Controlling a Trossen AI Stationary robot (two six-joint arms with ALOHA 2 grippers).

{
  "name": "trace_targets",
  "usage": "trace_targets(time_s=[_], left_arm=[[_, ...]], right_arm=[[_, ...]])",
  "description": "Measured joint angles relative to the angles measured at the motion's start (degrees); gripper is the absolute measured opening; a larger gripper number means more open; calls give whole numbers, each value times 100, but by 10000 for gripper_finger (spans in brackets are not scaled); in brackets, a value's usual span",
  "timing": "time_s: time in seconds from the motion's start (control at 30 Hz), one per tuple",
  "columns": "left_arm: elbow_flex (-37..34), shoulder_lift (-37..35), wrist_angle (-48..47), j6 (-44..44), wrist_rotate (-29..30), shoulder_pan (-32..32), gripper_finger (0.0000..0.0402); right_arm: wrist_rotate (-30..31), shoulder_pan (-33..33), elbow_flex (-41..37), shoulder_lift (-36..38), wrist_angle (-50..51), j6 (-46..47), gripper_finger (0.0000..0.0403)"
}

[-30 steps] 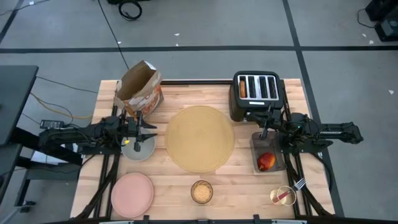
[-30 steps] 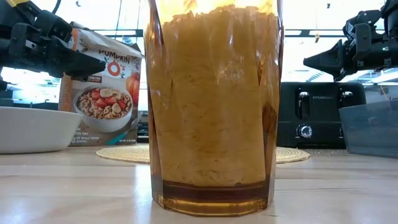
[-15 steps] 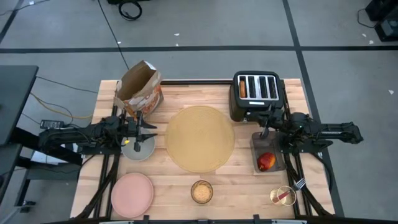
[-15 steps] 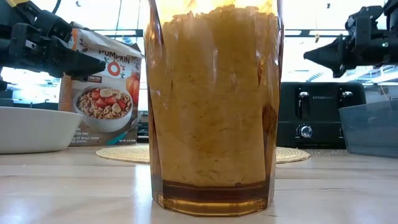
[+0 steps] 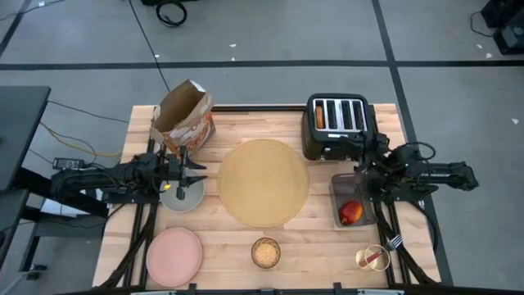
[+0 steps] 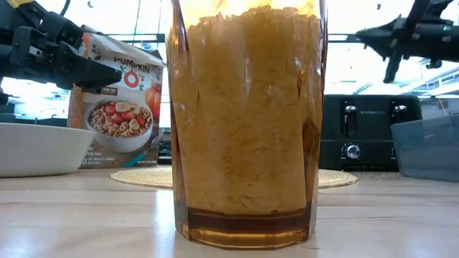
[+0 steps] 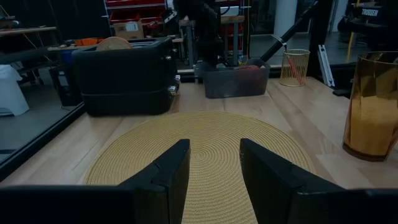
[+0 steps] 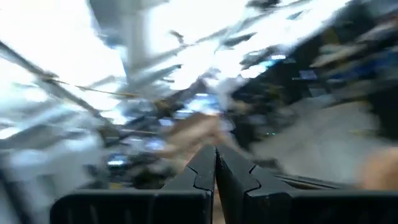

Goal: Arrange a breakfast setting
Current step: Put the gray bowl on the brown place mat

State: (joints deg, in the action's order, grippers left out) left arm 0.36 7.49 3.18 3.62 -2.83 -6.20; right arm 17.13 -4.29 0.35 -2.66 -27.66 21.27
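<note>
The tan placemat (image 5: 264, 182) lies at the table's middle. The grey bowl (image 5: 182, 195) stands at its left, under my left gripper (image 5: 193, 172), which is open, level and empty; the bowl also shows in the low view (image 6: 36, 147). The pink plate (image 5: 174, 256) and the amber glass (image 5: 265, 252) stand near the front edge. The apple (image 5: 350, 213) lies in a grey bin (image 5: 340, 187). The red-handled fork (image 5: 378, 257) stands in a wire cup. My right gripper (image 6: 361, 34) is shut and empty, high above the bin beside the toaster (image 5: 338, 123).
A cereal bag (image 5: 184, 119) stands at the far left. The black toaster holds something in one slot. The glass (image 6: 247, 122) fills the middle of the low view. The placemat's top (image 7: 205, 155) is bare.
My right gripper has gone up, away from the bin, and drawn back a little toward the table's right edge, turning as it rose. Its fingers stay shut. My left arm and all the things have kept still.
</note>
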Motion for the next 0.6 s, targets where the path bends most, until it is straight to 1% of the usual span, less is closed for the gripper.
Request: trace_targets(time_s=[0.03, 0.07, 0.13, 0.23, 0.3, 0.4, 0.6], left_arm=[[-2, 0, 0, 0, 0, 0, 149], [-2, 0, 1, 1, -1, 2, 149], [0, 0, 0, -1, 0, 0, 149], [-2, 0, 0, 0, 0, 1, 149], [-2, 0, 0, 0, 0, 2, 149], [-2, 0, 0, 1, 0, 1, 149], [-1, 0, 1, -3, 1, 0, 149]], right_arm=[[-87, 9, 24, -52, -139, -20, 19], [-99, 4, 111, -124, -67, -19, 19], [-29, 48, 377, -271, 412, 20, 19], [134, 150, 1058, -671, 1357, -27, 19], [338, 208, 1533, -1059, 2015, -28, 19], [557, 300, 2233, -1768, 2620, -26, 19], [589, 543, 3464, -3261, 2988, -11, 19]])
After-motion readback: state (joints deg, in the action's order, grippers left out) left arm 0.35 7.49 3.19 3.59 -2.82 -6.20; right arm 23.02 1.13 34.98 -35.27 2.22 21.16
